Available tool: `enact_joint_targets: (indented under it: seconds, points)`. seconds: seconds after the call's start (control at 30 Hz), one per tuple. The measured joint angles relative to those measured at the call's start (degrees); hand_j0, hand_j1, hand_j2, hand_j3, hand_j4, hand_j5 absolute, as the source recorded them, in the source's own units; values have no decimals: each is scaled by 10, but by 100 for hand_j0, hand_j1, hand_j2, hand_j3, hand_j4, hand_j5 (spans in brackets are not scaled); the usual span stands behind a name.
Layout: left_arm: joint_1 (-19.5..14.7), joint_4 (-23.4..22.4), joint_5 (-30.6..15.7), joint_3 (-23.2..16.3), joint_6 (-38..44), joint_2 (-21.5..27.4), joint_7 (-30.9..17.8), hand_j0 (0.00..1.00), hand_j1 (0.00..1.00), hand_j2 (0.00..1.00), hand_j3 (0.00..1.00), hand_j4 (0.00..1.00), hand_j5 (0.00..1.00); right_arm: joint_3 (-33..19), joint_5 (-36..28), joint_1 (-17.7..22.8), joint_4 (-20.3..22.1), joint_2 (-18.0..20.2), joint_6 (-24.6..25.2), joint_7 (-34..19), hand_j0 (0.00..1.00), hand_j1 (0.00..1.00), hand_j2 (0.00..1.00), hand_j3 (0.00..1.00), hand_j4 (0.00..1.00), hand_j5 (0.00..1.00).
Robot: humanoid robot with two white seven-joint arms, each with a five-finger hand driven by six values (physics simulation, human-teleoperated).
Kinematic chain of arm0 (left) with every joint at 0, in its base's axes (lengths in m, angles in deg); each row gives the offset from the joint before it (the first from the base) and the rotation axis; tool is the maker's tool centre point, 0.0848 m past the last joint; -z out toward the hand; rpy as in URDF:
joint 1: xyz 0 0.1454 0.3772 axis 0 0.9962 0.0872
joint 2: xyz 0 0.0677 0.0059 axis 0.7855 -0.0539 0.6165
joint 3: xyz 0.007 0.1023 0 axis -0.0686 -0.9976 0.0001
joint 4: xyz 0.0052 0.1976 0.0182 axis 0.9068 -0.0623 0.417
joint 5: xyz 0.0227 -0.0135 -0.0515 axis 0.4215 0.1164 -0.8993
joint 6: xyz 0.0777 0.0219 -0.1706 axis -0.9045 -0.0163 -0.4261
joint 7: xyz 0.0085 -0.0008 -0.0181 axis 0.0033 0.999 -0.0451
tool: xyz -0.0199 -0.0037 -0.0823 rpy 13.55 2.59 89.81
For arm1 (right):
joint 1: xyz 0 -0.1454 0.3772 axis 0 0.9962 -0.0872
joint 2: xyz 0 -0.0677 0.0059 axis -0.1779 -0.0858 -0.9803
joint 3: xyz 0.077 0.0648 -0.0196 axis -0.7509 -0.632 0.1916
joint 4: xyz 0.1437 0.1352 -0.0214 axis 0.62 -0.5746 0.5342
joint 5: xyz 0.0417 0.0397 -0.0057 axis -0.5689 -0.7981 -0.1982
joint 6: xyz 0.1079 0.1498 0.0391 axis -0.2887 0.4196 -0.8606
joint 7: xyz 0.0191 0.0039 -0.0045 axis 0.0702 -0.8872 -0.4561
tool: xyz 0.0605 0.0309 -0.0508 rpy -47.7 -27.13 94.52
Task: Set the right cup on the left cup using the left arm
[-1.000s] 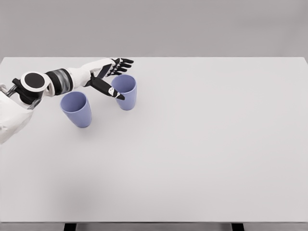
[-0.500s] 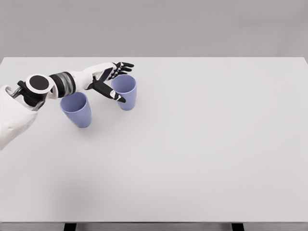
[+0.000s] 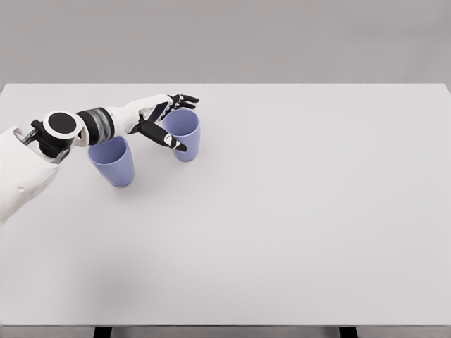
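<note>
Two lilac cups stand upright on the white table (image 3: 282,211). The right cup (image 3: 186,137) is at the back left of the table; the left cup (image 3: 113,161) stands a little nearer and to its left. My left hand (image 3: 175,121) reaches in from the left over the left cup and sits at the right cup's left rim. Its fingers are spread: the thumb lies across the cup's front and the other fingers (image 3: 184,99) extend behind the rim. The hand holds nothing. The right arm does not show.
The far table edge (image 3: 282,84) runs just behind the cups. Beyond it is a plain grey wall.
My left hand has shifted slightly right and dropped toward the right cup's rim, with the fingers drawn closer around it. Both cups stay where they were.
</note>
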Motion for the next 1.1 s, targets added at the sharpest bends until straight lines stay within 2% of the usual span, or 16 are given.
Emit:
enact_joint_targets:
  seconds: [0.03, 0.13, 0.23, 0.63, 1.1]
  points:
    - [1, 0, 0, 0, 0, 0, 1, 91, 91, 91, 91, 91, 91, 0, 0, 0, 0, 0, 0, 0, 100, 100, 100, 100, 100, 100]
    - [1, 1, 2, 0, 0, 0, 1, 78, 78, 78, 78, 78, 78, 0, 0, 0, 0, 0, 0, 0, 100, 100, 100, 100, 100, 100]
    - [1, 1, 3, 0, 0, 0, 2, 73, 73, 73, 73, 73, 73, 0, 0, 0, 0, 0, 0, 0, 100, 100, 100, 100, 100, 100]
    - [-1, 16, 4, 2, 0, 5, 2, 68, 68, 68, 68, 68, 68, 0, 0, 0, 0, 0, 0, 0, 100, 100, 100, 100, 100, 100]
    - [-1, 86, -6, 13, 0, 44, 2, 67, 67, 67, 67, 67, 67, 0, 0, 0, 0, 0, 0, 0, 100, 100, 100, 100, 100, 100]
